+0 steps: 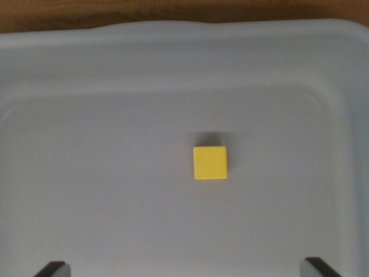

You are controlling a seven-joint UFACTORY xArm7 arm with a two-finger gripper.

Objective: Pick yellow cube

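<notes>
A small yellow cube (210,163) rests flat on the floor of a pale grey-blue bin (173,52), slightly toward the wrist view's right of centre. Only the two dark fingertips (51,269) of my gripper (184,270) show, at the bottom corners of the picture. They stand far apart with nothing between them, so the gripper is open. The cube lies above and between the fingertips in the picture, well apart from both.
The bin's raised rim curves along the top and down the right side (351,144). A strip of brown wooden surface (115,14) shows beyond the top rim. Nothing else lies on the bin's floor.
</notes>
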